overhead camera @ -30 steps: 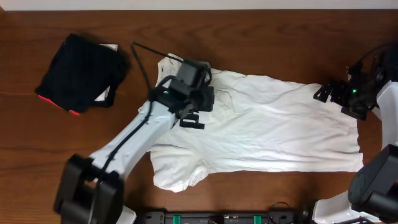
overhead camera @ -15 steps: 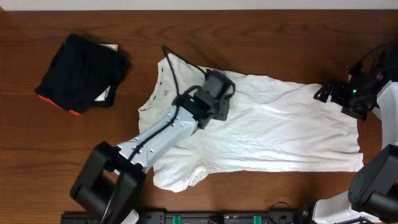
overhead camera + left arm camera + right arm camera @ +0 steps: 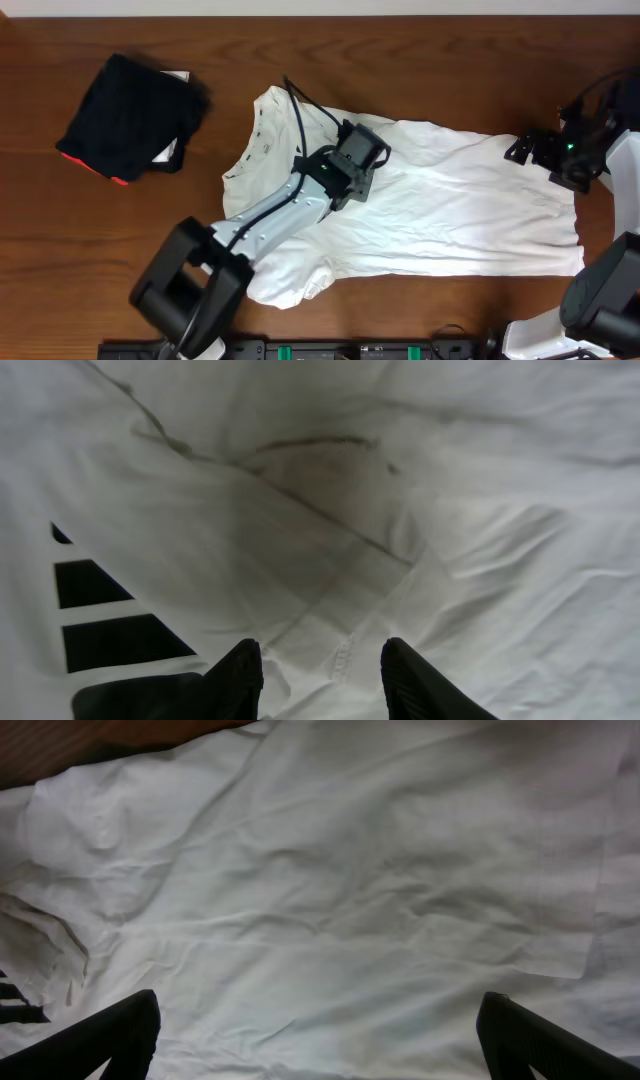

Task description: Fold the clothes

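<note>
Dark wooden table all round, and the white T-shirt lies spread flat across the middle of it, collar at one end and hem at the other. From overhead the left gripper is hidden under its own wrist housing on the shirt's chest. The wrist view shows it: the left gripper has its fingers a modest way apart over a stitched seam, nothing clamped between them. Black printed blocks sit at that view's edge, cut off and unreadable. At the shirt's hem corner the right gripper is spread wide above wrinkled cloth, and its arm runs out of the overhead frame. Beyond the collar end, well apart from the shirt, a folded black garment rests. Compared with a second ago, the left arm has slid from the collar towards the shirt's middle, uncovering the neckline. The right arm hasn't budged.
</note>
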Robot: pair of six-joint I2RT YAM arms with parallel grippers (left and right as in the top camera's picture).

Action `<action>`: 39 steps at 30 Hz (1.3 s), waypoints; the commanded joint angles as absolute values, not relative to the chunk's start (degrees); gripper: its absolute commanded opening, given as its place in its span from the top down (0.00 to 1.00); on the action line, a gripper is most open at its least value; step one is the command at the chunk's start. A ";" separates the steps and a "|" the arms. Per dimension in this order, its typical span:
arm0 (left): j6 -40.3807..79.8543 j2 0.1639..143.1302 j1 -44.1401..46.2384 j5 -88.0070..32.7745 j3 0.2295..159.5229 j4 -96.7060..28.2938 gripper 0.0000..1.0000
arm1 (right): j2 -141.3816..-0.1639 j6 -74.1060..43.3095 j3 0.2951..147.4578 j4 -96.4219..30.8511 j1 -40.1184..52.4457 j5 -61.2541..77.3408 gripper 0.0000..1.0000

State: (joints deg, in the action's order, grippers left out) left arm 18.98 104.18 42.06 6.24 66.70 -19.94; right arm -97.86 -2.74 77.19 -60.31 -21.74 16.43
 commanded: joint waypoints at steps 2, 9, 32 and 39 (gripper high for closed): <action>17.58 105.34 43.07 7.33 67.70 -19.92 0.58 | -97.93 -3.14 78.19 -60.23 -21.74 16.08 0.01; 17.43 106.52 43.18 7.31 67.70 -18.68 0.58 | -97.93 -3.14 78.19 -60.23 -21.74 16.08 0.01; 1.13 112.27 44.12 7.38 67.70 -13.28 0.58 | -97.93 -3.14 78.19 -60.23 -21.74 16.08 0.01; -0.01 113.06 44.05 13.21 67.70 -12.78 0.58 | -97.93 -3.14 78.19 -60.23 -21.74 16.08 0.01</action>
State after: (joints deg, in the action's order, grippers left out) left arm 1.58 112.49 44.05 9.08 66.70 -13.02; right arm -97.86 -2.74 77.19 -60.31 -21.74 16.21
